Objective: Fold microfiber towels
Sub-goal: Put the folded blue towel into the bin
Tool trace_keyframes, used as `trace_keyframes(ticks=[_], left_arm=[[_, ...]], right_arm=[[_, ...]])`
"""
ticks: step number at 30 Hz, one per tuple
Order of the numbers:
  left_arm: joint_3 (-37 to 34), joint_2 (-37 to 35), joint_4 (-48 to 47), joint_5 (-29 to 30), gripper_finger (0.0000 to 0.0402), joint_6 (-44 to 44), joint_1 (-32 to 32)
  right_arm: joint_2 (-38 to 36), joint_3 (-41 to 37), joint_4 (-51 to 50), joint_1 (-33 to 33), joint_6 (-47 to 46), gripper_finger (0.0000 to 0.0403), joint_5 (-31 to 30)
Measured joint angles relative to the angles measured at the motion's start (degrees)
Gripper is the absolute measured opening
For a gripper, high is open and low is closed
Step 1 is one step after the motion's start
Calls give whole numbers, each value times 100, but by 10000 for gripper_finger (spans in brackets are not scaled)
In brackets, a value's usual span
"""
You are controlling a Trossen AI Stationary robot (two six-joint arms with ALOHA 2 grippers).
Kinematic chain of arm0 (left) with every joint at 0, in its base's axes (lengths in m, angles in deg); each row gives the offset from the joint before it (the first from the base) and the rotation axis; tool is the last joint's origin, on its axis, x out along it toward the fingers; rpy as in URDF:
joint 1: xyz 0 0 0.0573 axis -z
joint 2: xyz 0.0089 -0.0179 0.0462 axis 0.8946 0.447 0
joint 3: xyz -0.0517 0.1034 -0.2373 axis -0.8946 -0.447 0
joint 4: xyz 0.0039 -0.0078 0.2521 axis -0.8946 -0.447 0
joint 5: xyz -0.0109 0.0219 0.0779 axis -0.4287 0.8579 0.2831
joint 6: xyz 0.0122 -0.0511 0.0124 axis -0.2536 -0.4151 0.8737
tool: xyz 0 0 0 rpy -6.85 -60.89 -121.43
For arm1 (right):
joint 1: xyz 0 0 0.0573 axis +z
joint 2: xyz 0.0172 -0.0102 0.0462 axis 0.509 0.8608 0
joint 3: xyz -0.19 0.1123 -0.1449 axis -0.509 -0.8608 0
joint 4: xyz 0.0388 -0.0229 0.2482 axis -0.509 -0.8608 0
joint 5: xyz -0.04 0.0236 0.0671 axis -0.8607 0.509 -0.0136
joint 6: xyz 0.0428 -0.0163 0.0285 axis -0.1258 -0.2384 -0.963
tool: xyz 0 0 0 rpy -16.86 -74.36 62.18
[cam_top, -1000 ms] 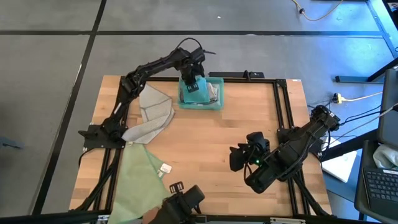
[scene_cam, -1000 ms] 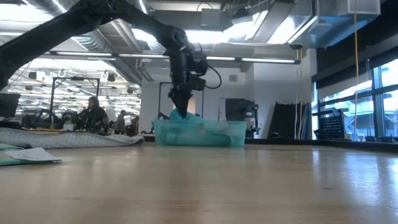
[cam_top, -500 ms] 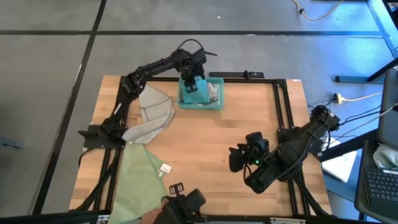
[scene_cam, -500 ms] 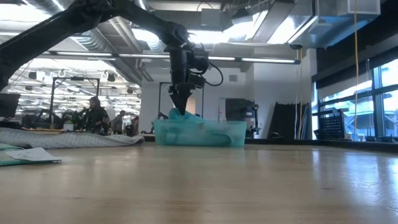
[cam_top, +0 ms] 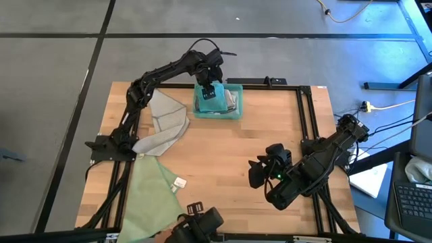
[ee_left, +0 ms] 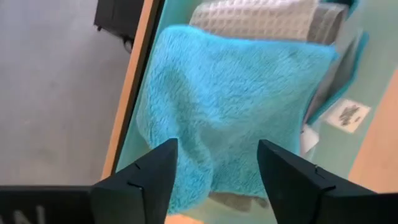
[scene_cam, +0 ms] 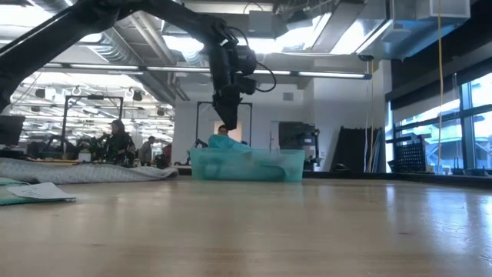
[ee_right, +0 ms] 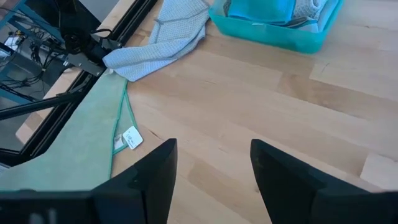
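Teal towel: lies bunched in the bin, folded, its top poking above the bin's rim in the low view.
Grey waffle towel: in the bin too, beside and partly under the teal towel.
Bin: teal plastic, at the table's far edge, near the middle.
Left gripper: hangs straight over the bin, just above the teal towel, fingers spread apart with nothing between them; not touching the cloth in the low view.
Grey towel: crumpled on the table to the left of the bin, near the left arm's base, apart from the bin.
Green towel: spread flat at the table's near left corner, a white tag at its right edge; its top corner touches the grey towel's lower end.
Right gripper: waits over the bare wood at the table's near right, well apart from every towel, fingers spread, holding nothing.
Table: light wood with a black frame.
People: seated far back in the room, seen in the low view.
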Motion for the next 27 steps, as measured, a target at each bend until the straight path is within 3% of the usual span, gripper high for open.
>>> trace_keyframes(ticks=[3, 6, 12, 14, 19, 23, 27], left_arm=[[-2, -11, 119, -143, 225, 7, 99], [-104, 109, 449, 111, 224, 112, 249], [-236, 477, 1110, 1471, 221, 204, 378], [-249, 553, 1279, 1381, 221, 141, 369], [-287, 705, 851, 354, 221, -802, 352], [-366, 748, 265, 386, 221, -831, 513], [-411, 750, 267, 289, 221, -731, 617]], right_arm=[[0, 0, 2, 59, 1, 207, 0], [0, 0, 8, 124, -3, 207, 0], [0, 0, 199, 214, -47, 207, 7], [0, 0, 316, 214, -50, 207, 22], [0, 0, 481, 214, -66, 207, 129], [0, 0, 483, 214, -34, 207, 120], [0, 0, 362, 214, 14, 207, 111]])
